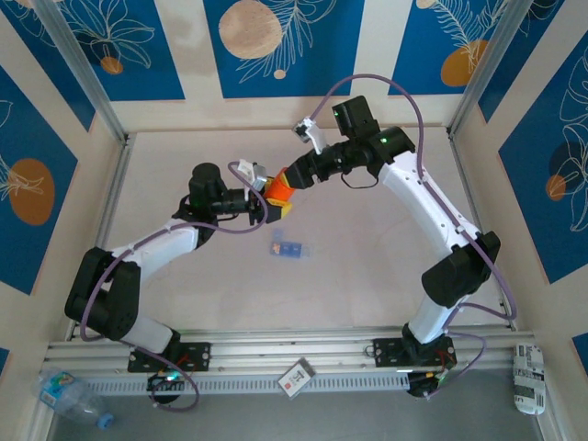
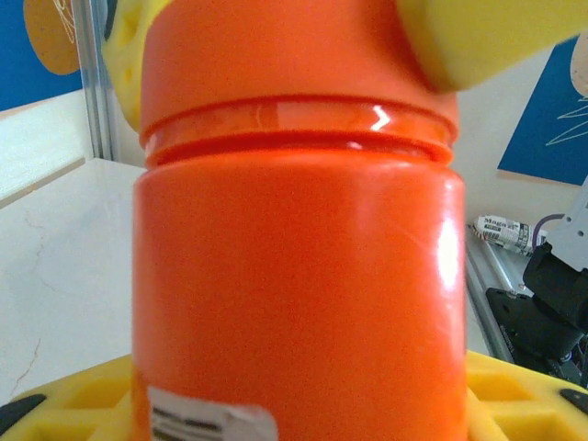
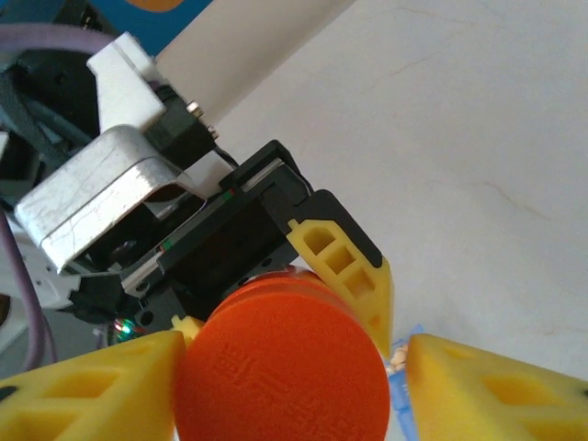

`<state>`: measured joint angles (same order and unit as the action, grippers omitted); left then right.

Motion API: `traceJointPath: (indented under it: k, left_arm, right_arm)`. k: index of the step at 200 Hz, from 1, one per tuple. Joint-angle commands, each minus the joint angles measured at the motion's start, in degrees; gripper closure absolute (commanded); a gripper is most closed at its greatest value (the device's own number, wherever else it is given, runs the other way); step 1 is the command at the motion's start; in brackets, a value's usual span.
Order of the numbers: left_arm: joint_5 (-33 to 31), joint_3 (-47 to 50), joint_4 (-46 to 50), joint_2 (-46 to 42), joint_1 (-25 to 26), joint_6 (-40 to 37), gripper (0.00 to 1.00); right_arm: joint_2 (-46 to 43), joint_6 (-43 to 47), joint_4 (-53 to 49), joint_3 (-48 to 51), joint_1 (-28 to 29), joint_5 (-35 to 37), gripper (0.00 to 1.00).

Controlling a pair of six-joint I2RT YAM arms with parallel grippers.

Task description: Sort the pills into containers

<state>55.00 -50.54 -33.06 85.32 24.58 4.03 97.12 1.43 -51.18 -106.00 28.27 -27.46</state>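
Note:
My left gripper (image 1: 266, 196) is shut on the body of the orange bottle (image 1: 278, 190), held above the table; its yellow fingers (image 2: 73, 404) flank the bottle (image 2: 294, 276) in the left wrist view. My right gripper (image 1: 292, 175) straddles the bottle's cap (image 3: 280, 372). Its left finger (image 3: 101, 390) touches the cap, and a narrow gap stays at the other finger (image 3: 496, 390), so the jaws are open. The containers (image 1: 287, 248), a pale-blue strip, lie on the table just below the bottle. A sliver of them (image 3: 397, 381) shows beside the cap with tiny pale-yellow pills (image 3: 400, 354) inside.
Metal frame posts and blue-patterned walls close in the white table (image 1: 367, 266). In front of the rail lie a plastic water bottle (image 1: 69, 395), a small white card (image 1: 296, 377) and a white packet (image 1: 528, 377).

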Motion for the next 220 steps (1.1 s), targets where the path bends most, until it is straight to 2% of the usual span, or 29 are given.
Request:
traceJointPath:
  k: [1,17,40,62,87,117,128,146,163,199,210,220]
  left_arm:
    - [2.4,-2.0,-0.5,-0.7,-0.6,-0.6,1.00]
    - [2.5,-2.2,-0.6,-0.7,-0.6,-0.5,1.00]
    - [2.2,-2.4,-0.5,-0.8,-0.6,-0.6,1.00]
    - [0.0,-2.5,-0.6,-1.1,-0.5,-0.9,1.00]
    - [-8.2,-0.8,-0.5,-3.3,0.7,-5.3,1.00]
    - [-23.3,3.4,-4.0,-6.5,4.7,-13.2,1.00]
    - [-27.8,4.9,-6.8,-6.8,5.8,-14.3,1.00]
    - [-31.9,6.3,-9.9,-6.6,6.8,-14.7,1.00]
    - [-32.8,6.6,-10.7,-6.0,7.2,-14.7,1.00]
    - [-31.9,6.6,-11.3,-4.1,7.2,-13.3,1.00]
    - [-31.4,6.4,-10.8,-3.6,7.1,-13.0,1.00]
    - [-30.7,6.1,-10.3,-3.1,6.8,-12.6,1.00]
  right_arm:
    - [0.0,0.2,-1.3,0.2,-0.1,-0.5,0.51]
    - [-0.1,-0.5,-0.7,1.5,0.0,-0.8,0.58]
    - [-1.0,-2.7,1.7,4.8,0.6,-0.3,0.61]
    - [-1.7,-9.1,6.1,9.1,1.7,1.9,0.67]
    - [-1.9,-19.3,11.8,14.2,4.0,6.3,0.70]
    - [-2.1,-34.3,18.9,20.2,7.9,15.9,0.71]
    - [-2.6,-39.0,23.3,23.5,9.1,17.3,0.71]
    - [-3.3,-45.3,29.1,27.7,10.1,18.9,0.71]
    - [-3.5,-48.6,32.1,29.5,10.1,19.1,0.71]
    - [-3.2,-49.9,31.3,26.7,7.6,15.5,0.67]
    - [-3.4,-49.7,30.5,25.2,6.2,13.8,0.61]
    - [-4.2,-48.9,29.1,23.4,4.9,12.8,0.50]
